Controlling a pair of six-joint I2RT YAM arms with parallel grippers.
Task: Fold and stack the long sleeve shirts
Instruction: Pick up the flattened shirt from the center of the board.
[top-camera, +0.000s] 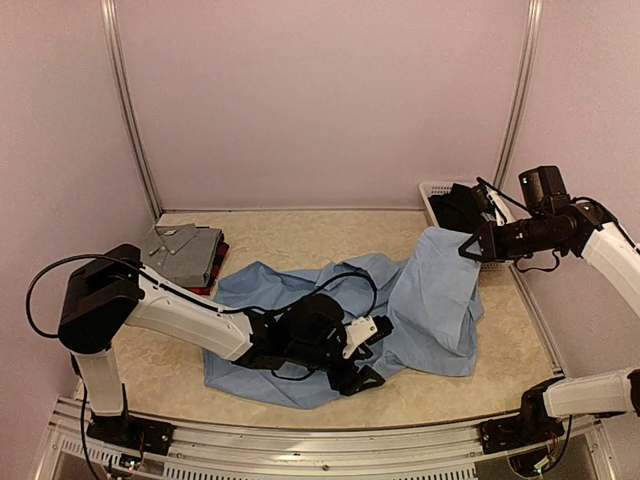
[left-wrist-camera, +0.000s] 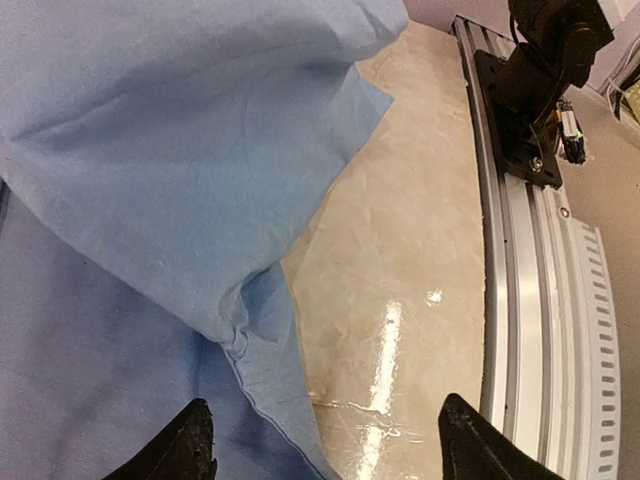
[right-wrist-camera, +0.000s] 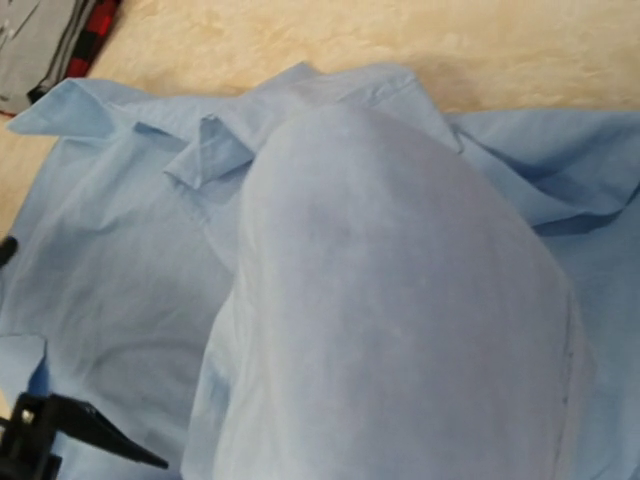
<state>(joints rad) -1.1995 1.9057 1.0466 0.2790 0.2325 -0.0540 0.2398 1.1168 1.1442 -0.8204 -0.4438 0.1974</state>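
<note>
Where the left gripper (left-wrist-camera: 325, 450) sits low near the front edge of the marbled surface (left-wrist-camera: 400, 300), its jaws stand wide apart with nothing between them. The hem of the large light blue collared cloth shirt (top-camera: 265, 290) lies just beside one fingertip, not pinched.

Shirt spread rumpled across the middle of the surface, collar visible in the right wrist view, unfolded.

Right gripper (top-camera: 468, 246) clamped tight on the shirt's right-hand part, lifting it into a draped peak above the rest.

Farther back, left: grey folded collared shirt (top-camera: 180, 250) lying on top of a folded red-and-black plaid shirt (top-camera: 217, 262), the two stacked.

Far right corner: white plastic mesh basket (top-camera: 432, 190), dark contents, kind unclear.

Judgement: two of three shirts folded and stacked. Blue one barely begun; its folds and its place on the stack remain.
</note>
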